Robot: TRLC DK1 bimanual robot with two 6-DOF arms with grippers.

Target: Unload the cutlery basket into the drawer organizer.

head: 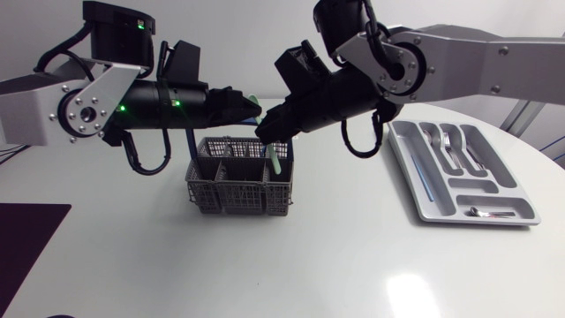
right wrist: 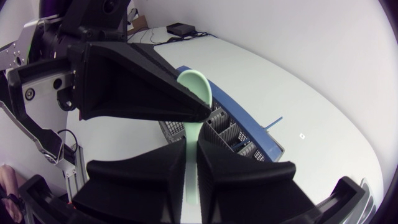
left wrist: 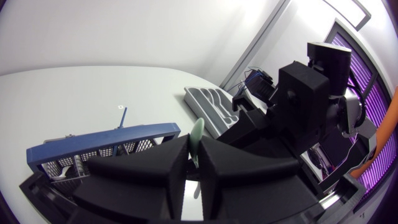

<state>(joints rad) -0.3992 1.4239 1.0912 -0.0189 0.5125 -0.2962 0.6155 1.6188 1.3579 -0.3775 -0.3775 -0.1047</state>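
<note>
A pale green spoon (head: 274, 164) hangs over the grey wire cutlery basket (head: 238, 184), held between both grippers. My left gripper (head: 251, 108) comes in from the left and is shut on the spoon's upper end (left wrist: 196, 135). My right gripper (head: 264, 129) meets it from the right and is shut on the handle (right wrist: 191, 168) just below the bowl (right wrist: 198, 92). In the right wrist view the left gripper's fingers (right wrist: 149, 93) pinch the bowl ahead of my right gripper (right wrist: 193, 160). The grey drawer organizer (head: 452, 189) lies at the right.
The basket has a raised blue handle (head: 191, 146) and dividers inside; its other contents are hard to make out. Several pieces of cutlery (head: 450, 146) lie in the organizer's far compartments, and a small piece (head: 490, 211) in its near one. A dark mat (head: 26, 238) sits at the front left.
</note>
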